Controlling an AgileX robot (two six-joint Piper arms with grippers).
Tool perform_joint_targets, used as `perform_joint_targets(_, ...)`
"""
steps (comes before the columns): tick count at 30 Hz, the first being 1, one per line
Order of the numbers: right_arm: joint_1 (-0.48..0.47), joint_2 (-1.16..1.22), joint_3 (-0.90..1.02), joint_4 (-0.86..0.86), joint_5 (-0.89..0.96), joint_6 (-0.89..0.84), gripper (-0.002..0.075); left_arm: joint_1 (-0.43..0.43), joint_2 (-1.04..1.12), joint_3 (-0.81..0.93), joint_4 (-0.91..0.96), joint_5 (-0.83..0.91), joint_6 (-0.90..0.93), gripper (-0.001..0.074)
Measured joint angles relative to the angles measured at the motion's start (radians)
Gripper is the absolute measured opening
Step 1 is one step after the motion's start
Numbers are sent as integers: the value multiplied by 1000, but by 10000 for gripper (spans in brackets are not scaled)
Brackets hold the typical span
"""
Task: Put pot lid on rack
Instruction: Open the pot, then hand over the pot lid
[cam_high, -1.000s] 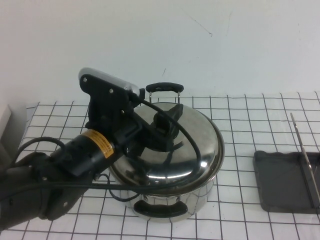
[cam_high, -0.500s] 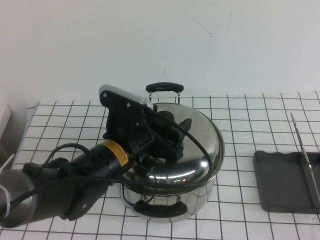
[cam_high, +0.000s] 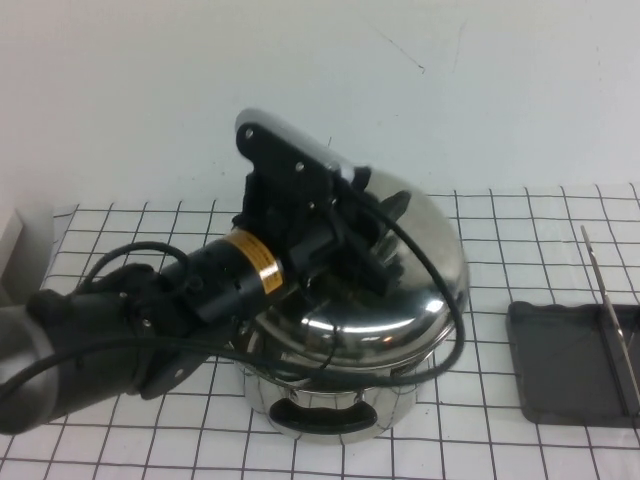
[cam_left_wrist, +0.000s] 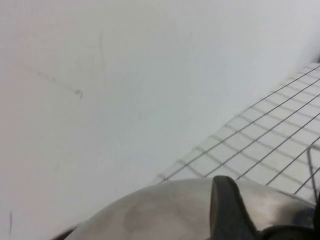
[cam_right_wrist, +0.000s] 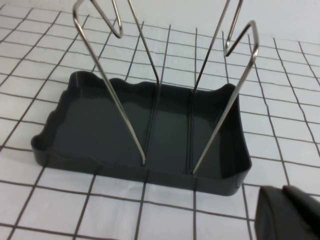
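The shiny domed pot lid (cam_high: 425, 290) is tilted, lifted off the steel pot (cam_high: 335, 410) on the side facing the rack. My left gripper (cam_high: 372, 245) is shut on the lid's black knob, which the jaws mostly hide. The left wrist view shows the lid's dome (cam_left_wrist: 160, 212) with one black finger (cam_left_wrist: 227, 205) on it. The rack (cam_high: 565, 375), a dark grey tray with an upright wire stand (cam_high: 608, 315), sits at the right edge, apart from the pot. My right gripper (cam_right_wrist: 292, 215) hovers just beside the rack's tray (cam_right_wrist: 90, 125); it is out of the high view.
The pot has a black handle (cam_high: 315, 415) at its near side. A white wall stands behind the gridded table (cam_high: 520, 230). A pale box edge (cam_high: 8, 240) shows at far left. The rack's wires (cam_right_wrist: 220, 120) stand empty.
My left gripper has moved up and to the right with the lid. The lid has gone from lying flat on the pot to tilted and partly lifted.
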Motion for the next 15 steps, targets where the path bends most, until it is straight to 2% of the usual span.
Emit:
perform_joint_targets(7, 0, 0, 0, 0, 0, 0, -3, -19, -98, -20, 15, -6, -47, 314)
perform_joint_targets(15, 0, 0, 0, 0, 0, 0, -3, -19, -149, -20, 15, -153, -526, 314)
